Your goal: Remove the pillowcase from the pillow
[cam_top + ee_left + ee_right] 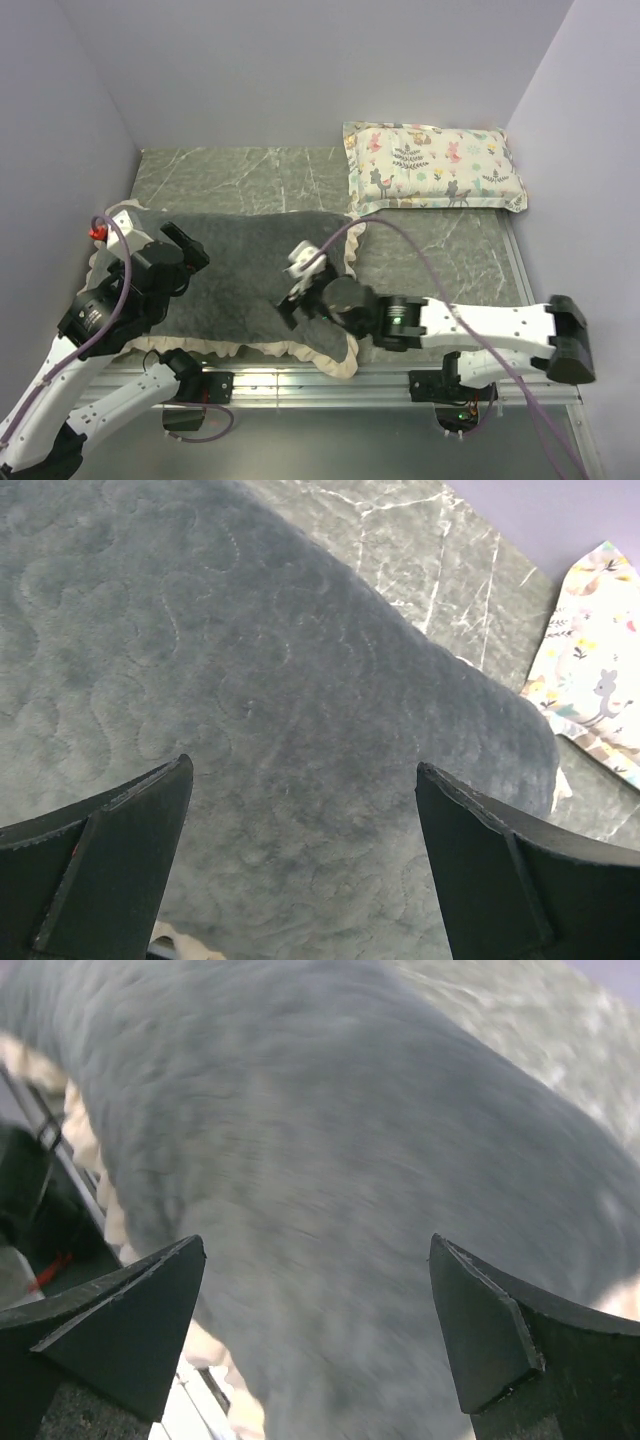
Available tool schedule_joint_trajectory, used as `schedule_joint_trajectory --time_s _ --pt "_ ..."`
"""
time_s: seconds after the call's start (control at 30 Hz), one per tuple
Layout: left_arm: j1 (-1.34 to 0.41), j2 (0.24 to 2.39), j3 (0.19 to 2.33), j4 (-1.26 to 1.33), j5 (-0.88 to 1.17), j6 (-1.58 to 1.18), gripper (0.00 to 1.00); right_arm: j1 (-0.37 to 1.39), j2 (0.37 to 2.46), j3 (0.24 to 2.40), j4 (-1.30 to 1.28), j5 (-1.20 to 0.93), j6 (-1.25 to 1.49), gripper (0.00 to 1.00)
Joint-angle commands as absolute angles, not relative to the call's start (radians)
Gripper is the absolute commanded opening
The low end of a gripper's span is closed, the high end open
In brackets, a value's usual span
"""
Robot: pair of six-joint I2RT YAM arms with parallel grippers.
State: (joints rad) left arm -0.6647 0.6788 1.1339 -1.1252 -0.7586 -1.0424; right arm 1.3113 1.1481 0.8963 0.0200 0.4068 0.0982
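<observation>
The dark grey pillowcase (245, 270) lies on the marble-patterned table (450, 250), its cream frill (335, 365) showing along the near and left edges. The white pillow is hidden inside it. My left gripper (192, 252) is open over the left part of the pillowcase; in the left wrist view (300, 765) only grey quilted fabric (280, 680) lies between the fingers. My right gripper (298, 275) is open over the case's near right part; the right wrist view (315, 1240) is blurred, with grey fabric (350, 1140) between the fingers and frill (210, 1345) at the near edge.
A small floral animal-print pillow (432, 165) lies at the back right, and its corner shows in the left wrist view (590, 660). Lavender-grey walls close in the left, back and right sides. A metal rail (300, 385) runs along the near edge.
</observation>
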Motion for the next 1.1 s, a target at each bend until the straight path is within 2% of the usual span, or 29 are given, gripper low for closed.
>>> schedule_joint_trajectory --time_s 0.0,0.1,0.23,0.53,1.07 --pt "-0.667 0.693 1.193 -1.141 -0.785 -1.045 0.99 1.397 1.291 1.026 0.109 0.554 -0.119 1.0" --pt "-0.667 0.709 1.258 -1.128 -0.788 -1.007 0.99 1.443 1.432 1.1 0.123 0.564 -0.236 1.0" --pt "-0.667 0.741 1.356 -1.117 -0.798 -0.956 0.99 1.531 1.495 1.127 0.155 0.587 -0.313 1.0" --pt "-0.667 0.785 1.399 -1.069 -0.792 -0.87 0.99 1.736 1.658 1.115 0.294 0.857 -0.426 1.0" --pt "-0.667 0.811 1.404 -1.009 -0.81 -0.793 0.99 1.766 1.969 1.167 0.563 1.065 -0.6 1.0"
